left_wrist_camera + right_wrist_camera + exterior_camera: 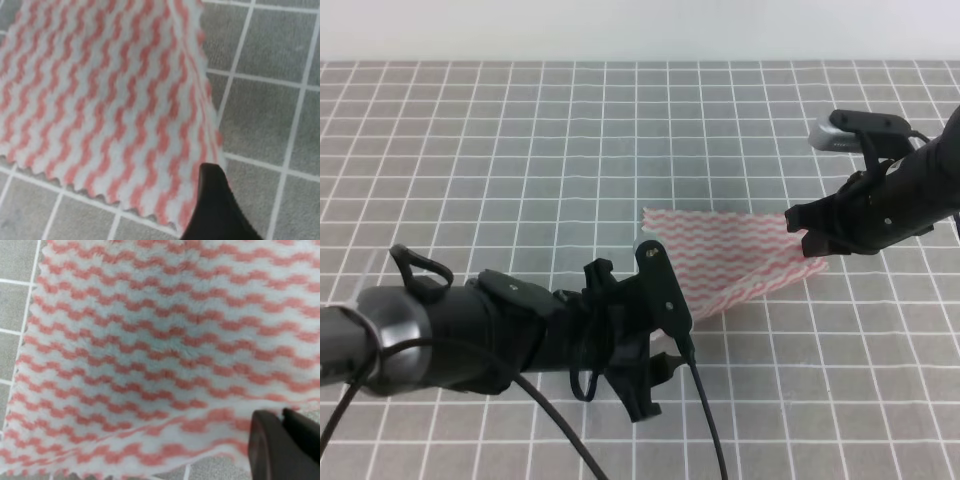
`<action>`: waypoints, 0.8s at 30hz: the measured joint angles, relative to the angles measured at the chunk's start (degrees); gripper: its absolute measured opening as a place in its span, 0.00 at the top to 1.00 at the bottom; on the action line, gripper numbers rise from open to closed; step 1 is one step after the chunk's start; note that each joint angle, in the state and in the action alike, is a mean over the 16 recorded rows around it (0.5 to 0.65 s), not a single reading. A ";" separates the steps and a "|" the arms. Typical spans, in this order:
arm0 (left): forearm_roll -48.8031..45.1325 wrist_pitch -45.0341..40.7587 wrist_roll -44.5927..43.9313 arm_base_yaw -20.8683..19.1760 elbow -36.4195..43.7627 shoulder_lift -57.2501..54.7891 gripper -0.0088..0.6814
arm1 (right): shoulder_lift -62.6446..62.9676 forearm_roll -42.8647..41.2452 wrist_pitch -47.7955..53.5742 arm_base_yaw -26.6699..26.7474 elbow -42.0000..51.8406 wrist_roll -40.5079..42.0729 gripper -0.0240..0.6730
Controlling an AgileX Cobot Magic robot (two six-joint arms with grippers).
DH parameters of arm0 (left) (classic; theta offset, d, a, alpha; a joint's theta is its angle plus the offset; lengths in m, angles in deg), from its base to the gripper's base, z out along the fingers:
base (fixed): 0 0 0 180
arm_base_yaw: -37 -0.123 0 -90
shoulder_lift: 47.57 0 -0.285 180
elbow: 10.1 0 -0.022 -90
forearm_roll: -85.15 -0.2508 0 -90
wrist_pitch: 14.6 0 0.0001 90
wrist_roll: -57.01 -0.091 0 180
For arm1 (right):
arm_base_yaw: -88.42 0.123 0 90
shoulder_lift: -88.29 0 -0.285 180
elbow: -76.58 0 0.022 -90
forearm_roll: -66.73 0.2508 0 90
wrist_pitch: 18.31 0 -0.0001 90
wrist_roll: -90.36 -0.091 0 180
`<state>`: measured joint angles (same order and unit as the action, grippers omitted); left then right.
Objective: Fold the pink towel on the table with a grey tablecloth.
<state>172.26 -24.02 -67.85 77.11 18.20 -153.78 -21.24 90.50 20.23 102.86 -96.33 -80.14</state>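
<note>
Near the middle of the grey worktop (520, 150), the pink towel (740, 255) is lying half lifted, both the left gripper (665, 300) and right gripper (812, 232) pinching its corners; they should be travelling level together, keeping the cloth taut

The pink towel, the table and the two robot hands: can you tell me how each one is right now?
pink towel: partly lifted, gripped at its right corner and its front-left corner, not folded yet.
grey tablecloth: lying flat over the table.
left gripper: at the towel's front-left corner; one fingertip shows on that corner, looks shut on it.
right gripper: shut on the towel's right corner, holding it up.
</note>
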 joint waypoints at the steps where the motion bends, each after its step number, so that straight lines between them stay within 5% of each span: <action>1: 0.01 0.21 -0.02 0.00 -0.02 -0.17 0.41 | 0.00 -0.01 -0.02 0.00 -0.06 0.00 0.99; 11: -0.13 2.29 0.00 -0.01 0.08 -1.59 0.46 | 0.00 -0.07 -0.23 0.00 -0.22 -0.01 0.99; 24: -0.08 5.36 -0.86 0.01 0.03 -2.60 0.87 | 0.00 -0.09 -0.21 0.00 -0.23 0.00 0.99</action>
<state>172.18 -18.66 -68.70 77.11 18.23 -156.37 -21.24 90.41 20.01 102.86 -96.56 -80.14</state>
